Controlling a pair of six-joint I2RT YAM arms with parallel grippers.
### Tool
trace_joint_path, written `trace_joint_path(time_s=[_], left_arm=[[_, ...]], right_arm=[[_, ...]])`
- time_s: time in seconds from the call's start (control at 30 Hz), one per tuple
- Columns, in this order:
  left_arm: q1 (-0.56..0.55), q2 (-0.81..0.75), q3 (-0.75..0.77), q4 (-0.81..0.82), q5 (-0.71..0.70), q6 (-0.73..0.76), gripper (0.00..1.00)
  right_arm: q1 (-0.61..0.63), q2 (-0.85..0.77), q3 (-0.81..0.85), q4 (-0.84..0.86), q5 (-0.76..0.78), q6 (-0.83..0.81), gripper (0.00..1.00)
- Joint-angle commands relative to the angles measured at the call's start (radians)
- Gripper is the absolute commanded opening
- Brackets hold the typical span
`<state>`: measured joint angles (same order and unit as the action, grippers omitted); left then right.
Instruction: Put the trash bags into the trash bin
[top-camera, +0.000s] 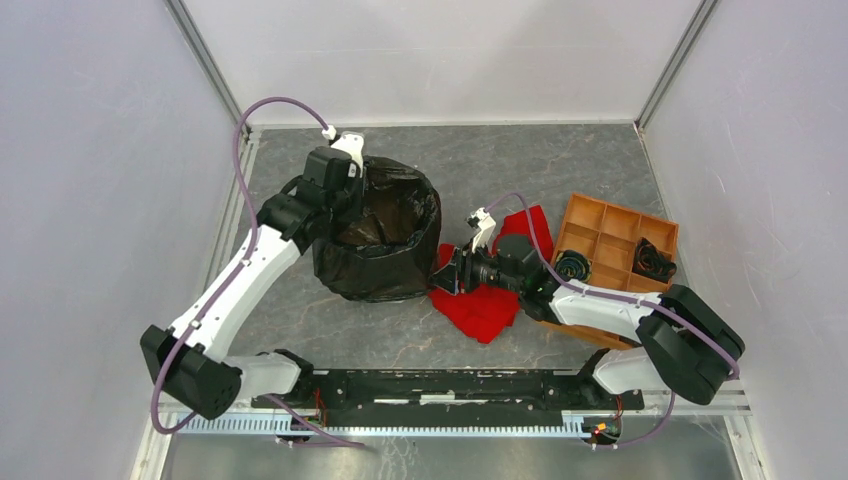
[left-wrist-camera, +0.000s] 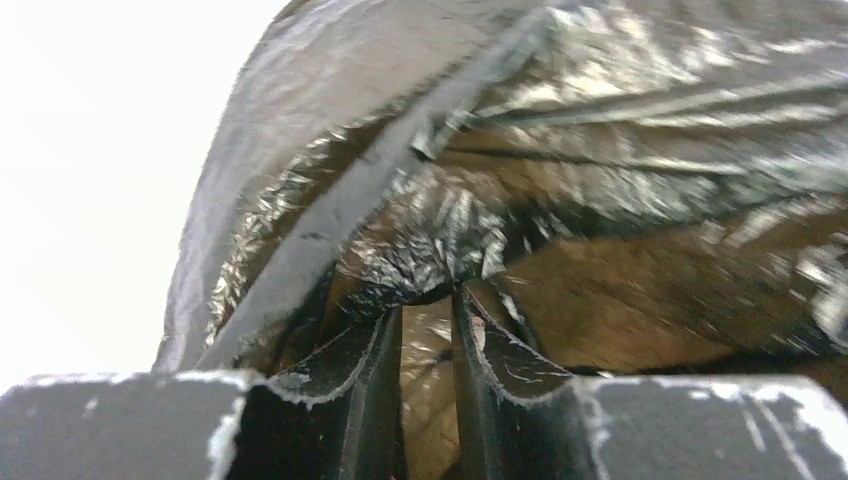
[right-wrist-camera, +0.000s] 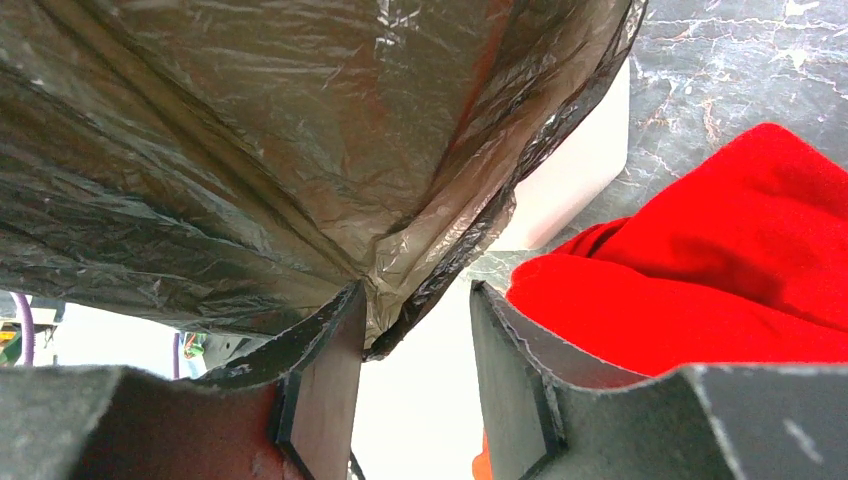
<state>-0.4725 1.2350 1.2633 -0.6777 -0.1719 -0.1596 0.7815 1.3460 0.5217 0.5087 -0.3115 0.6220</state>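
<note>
**A:** Start at the near side. What is the right claw (right-wrist-camera: 415, 295) doing?

**B:** It lies low over the red cloth (top-camera: 485, 310), pointing at the side of the trash bin (right-wrist-camera: 580, 170). Its jaws stand about half apart and grip nothing. A fold of the trash bag (top-camera: 380, 270) hangs against the inner face of one finger (right-wrist-camera: 335, 350), and the other finger is bare.

**A:** And the bag itself?

**B:** It is in the bin, near the middle of the grey counter (top-camera: 520, 170). Its mouth is turned out over the rim, and the black film hangs down the outside so far that from above almost no white shows. The right wrist view shows a patch of the white wall below the film's edge.

**A:** Anything further right?

**B:** The orange tray (top-camera: 605, 238), with two black parts (top-camera: 572, 266) in its compartments, just beside the cloth.

**A:** The left claw (left-wrist-camera: 425, 305)?

**B:** It is at the bin's far left rim. Its jaws are drawn to a narrow slit, and no film is pinched between the tips.
</note>
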Motion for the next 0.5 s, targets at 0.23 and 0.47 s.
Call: trace_joint_path(time_s=[0.23,0.47], left_arm=[[-0.002,-0.029,0.097,0.036,0.135,-0.049,0.48],[-0.047,-0.077,0.065,0.065,0.257,-0.128,0.56]], right_arm=[[0.001,0.001,0.027,0.044,0.000,-0.009,0.54],[0.001,-0.018,0.016,0.019,0.022,-0.029,0.71]])
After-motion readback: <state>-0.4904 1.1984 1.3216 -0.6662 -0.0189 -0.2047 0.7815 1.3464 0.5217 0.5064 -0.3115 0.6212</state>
